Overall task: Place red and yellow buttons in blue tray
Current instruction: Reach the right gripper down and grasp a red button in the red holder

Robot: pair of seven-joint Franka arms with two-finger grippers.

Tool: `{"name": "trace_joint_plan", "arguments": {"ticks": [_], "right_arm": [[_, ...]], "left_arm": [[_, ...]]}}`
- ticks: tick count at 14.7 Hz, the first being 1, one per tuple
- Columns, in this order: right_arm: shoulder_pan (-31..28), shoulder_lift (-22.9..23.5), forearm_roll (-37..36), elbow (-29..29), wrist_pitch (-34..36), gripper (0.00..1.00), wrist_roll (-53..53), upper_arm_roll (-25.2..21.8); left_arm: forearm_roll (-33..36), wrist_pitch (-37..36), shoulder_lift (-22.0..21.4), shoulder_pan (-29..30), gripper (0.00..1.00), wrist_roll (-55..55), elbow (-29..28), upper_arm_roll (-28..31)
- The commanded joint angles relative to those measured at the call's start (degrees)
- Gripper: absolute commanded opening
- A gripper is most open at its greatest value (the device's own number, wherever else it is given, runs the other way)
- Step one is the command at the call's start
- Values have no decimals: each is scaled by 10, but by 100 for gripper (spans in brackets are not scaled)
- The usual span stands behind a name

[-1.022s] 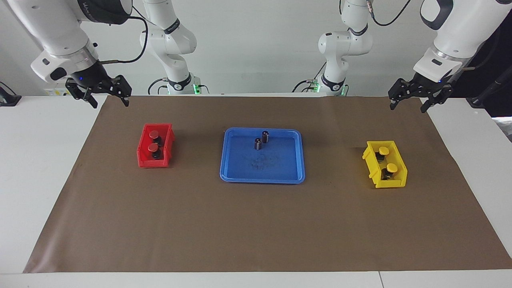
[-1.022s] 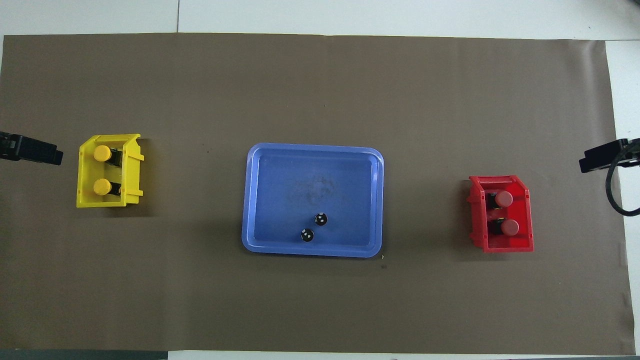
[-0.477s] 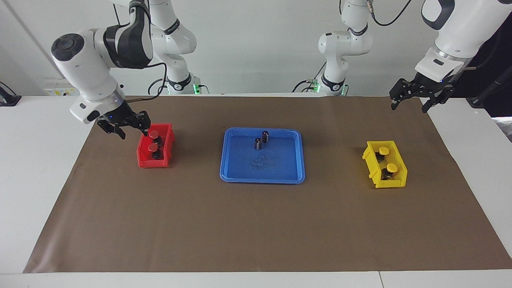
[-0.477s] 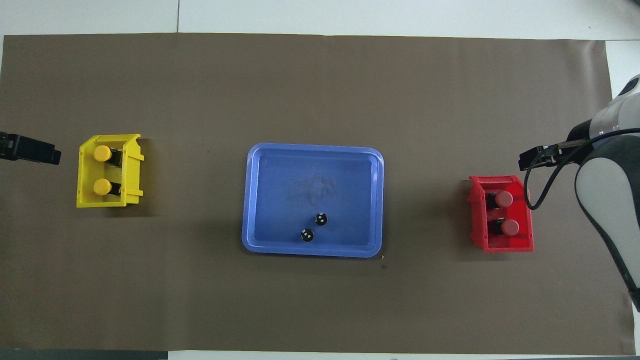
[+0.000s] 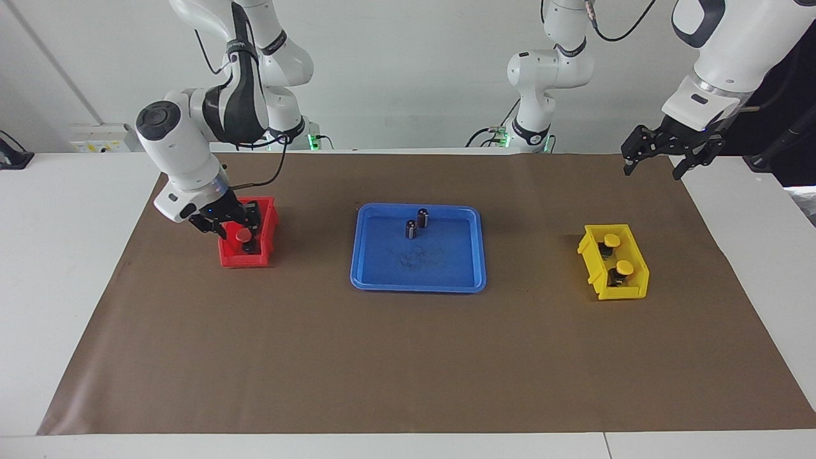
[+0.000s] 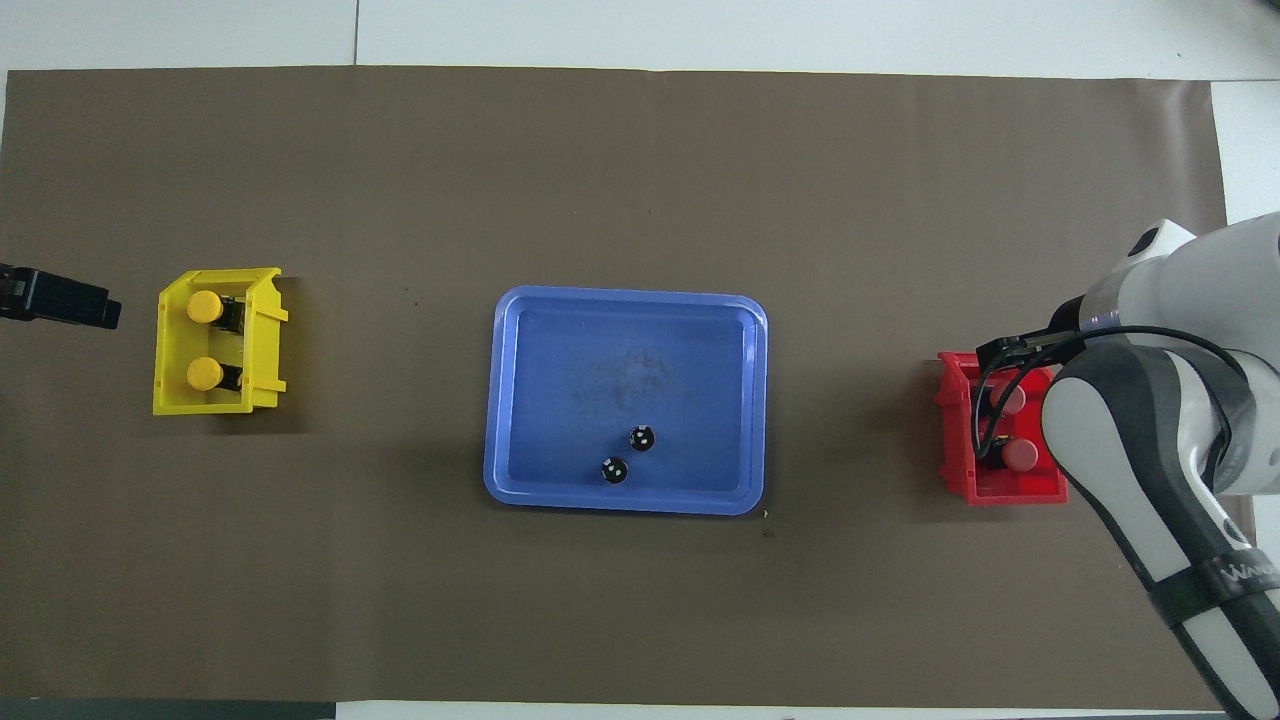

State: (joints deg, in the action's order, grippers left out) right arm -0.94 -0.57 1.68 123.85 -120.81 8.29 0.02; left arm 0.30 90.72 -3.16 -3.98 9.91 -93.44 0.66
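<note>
Reaching into the red bin point(image 5: 247, 241), the right gripper point(image 5: 237, 220) is seen low over its end farther from the robots, where one red button still shows beside it; whether the fingers are closed on anything cannot be told. A second red button point(image 5: 243, 236) stands just beside the gripper, so it could be knocked over, or the bin dragged, by a skewed lift. Well apart lies the blue tray point(image 5: 417, 278), where two dark cylinders point(image 5: 417, 224) could be struck. Over the mat's side edge, the left gripper point(image 5: 659, 155) waits wide open, near the yellow buttons point(image 5: 617, 253).
</note>
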Motion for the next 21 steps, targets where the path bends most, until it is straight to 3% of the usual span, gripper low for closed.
{"name": "trace_joint_plan", "arguments": {"ticks": [1, 3, 21], "right_arm": [[-1, -15, 8, 38, -35, 70, -2, -1], [0, -15, 8, 60, -62, 69, -2, -1], [-23, -28, 4, 97, -79, 63, 30, -2]], "left_arm": [[11, 12, -16, 2, 100, 4, -20, 1], [11, 11, -18, 2, 100, 4, -23, 1], [11, 37, -44, 5, 100, -2, -83, 2]]}}
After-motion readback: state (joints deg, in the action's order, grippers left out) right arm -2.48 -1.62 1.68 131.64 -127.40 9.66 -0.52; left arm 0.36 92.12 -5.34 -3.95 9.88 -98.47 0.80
